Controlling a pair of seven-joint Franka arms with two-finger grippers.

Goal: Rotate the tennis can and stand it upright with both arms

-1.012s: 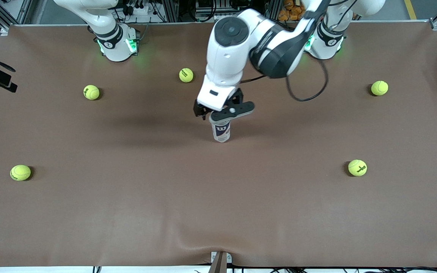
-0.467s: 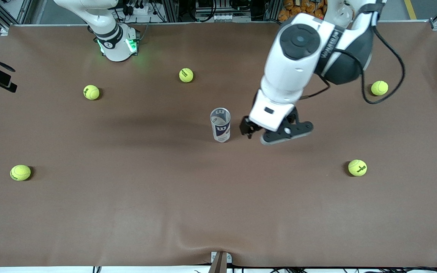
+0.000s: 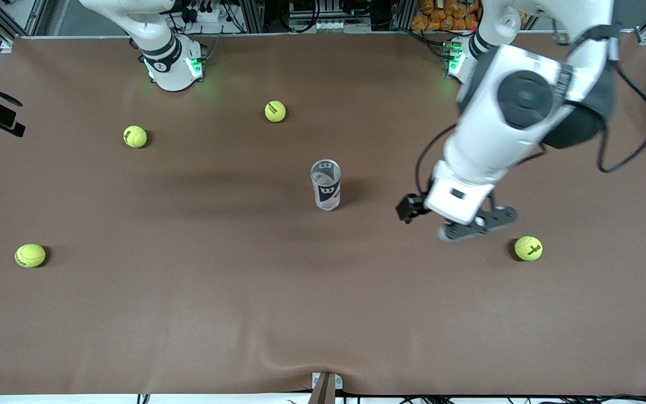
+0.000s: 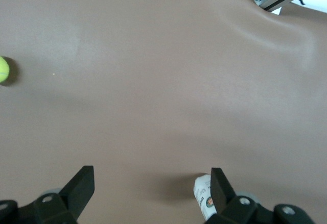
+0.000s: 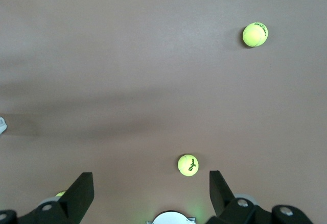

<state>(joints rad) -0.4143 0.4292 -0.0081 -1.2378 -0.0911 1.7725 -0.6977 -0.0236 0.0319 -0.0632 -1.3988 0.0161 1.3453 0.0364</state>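
Note:
The tennis can [image 3: 326, 185] stands upright on the brown table near its middle, open silvery rim up, "W" logo facing the front camera. My left gripper [image 3: 413, 210] is open and empty, apart from the can, over the table toward the left arm's end. In the left wrist view the left gripper [image 4: 152, 193] has its jaws wide apart, and the can [image 4: 202, 196] shows partly hidden by one finger [image 4: 219, 185]. My right gripper [image 5: 150, 193] is open and empty, high over the table near its own base; its fingers show at the far left edge of the front view.
Several yellow-green tennis balls lie scattered: one [image 3: 528, 248] close to the left gripper, one [image 3: 275, 111] farther from the camera than the can, two [image 3: 135, 136] [image 3: 30, 255] toward the right arm's end. The brown mat [image 3: 323, 314] covers the table.
The left gripper has swung away from above the can toward the left arm's end. The can stays upright in place. The right arm has not moved.

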